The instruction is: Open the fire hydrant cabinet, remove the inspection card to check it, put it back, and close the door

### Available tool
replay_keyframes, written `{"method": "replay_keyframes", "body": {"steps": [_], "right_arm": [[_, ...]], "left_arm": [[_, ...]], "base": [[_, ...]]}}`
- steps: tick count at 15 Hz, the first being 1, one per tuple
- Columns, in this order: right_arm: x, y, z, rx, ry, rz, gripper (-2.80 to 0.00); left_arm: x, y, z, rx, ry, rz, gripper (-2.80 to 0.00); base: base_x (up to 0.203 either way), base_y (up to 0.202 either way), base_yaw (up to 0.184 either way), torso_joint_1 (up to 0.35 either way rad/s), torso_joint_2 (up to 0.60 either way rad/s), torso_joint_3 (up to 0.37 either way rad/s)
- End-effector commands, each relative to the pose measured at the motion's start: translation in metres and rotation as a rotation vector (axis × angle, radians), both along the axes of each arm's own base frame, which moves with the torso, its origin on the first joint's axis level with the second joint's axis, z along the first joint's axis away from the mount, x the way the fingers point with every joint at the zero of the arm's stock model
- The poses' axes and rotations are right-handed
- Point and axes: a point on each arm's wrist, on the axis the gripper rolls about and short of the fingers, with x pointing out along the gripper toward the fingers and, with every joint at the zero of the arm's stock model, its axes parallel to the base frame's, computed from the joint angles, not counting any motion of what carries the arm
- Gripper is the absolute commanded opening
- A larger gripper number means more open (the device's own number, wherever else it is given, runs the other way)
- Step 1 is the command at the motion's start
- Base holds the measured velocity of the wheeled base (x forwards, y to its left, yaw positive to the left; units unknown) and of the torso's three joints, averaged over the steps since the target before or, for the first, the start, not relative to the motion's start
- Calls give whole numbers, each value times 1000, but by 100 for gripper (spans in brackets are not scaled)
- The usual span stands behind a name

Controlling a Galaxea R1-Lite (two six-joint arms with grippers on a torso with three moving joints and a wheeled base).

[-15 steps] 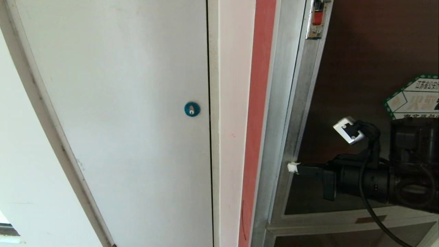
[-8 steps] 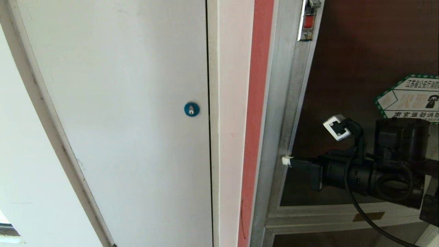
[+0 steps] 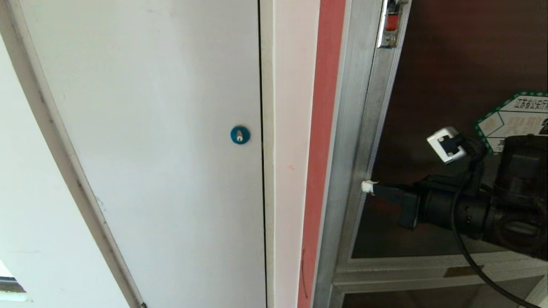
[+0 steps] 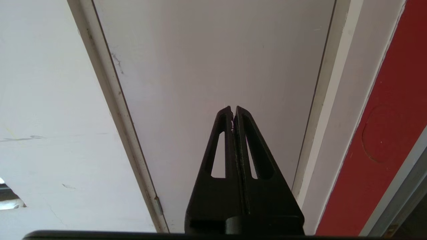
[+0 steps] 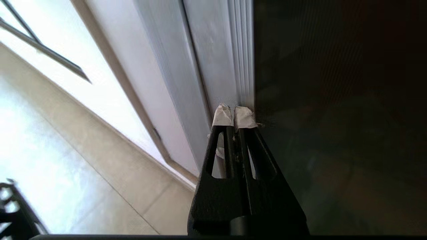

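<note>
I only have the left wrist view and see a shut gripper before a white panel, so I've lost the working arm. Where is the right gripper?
Observer: The right gripper has its taped tips at the silver frame edge of the door, in the head view.
Operator: Is it open?
Observer: No, shut and empty; the right wrist view shows both fingertips together.
Operator: Is the inspection card visible?
Observer: No. Only the door's dark glass, its hexagonal sticker and the red latch near the top.
</note>
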Motion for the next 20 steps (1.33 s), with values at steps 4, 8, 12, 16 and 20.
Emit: {"method": "replay_keyframes", "body": {"steps": [4, 8, 12, 16, 20], "right_arm": [[-46, -7, 51, 117, -134, 132, -280], [-42, -6, 72, 129, -163, 128, -280], [-26, -1, 89, 140, -204, 45, -280], [-11, 5, 95, 142, -215, 10, -280], [3, 10, 101, 146, -226, -26, -280]], "left_arm": [[2, 0, -6, 0, 22, 0, -280], [2, 0, -6, 0, 21, 0, -280], [2, 0, -6, 0, 21, 0, -280], [2, 0, -6, 0, 21, 0, -280], [2, 0, -6, 0, 21, 0, -280]], "base": [[0, 0, 0, 0, 0, 0], [0, 0, 0, 0, 0, 0], [0, 0, 0, 0, 0, 0], [0, 0, 0, 0, 0, 0], [0, 0, 0, 0, 0, 0]]}}
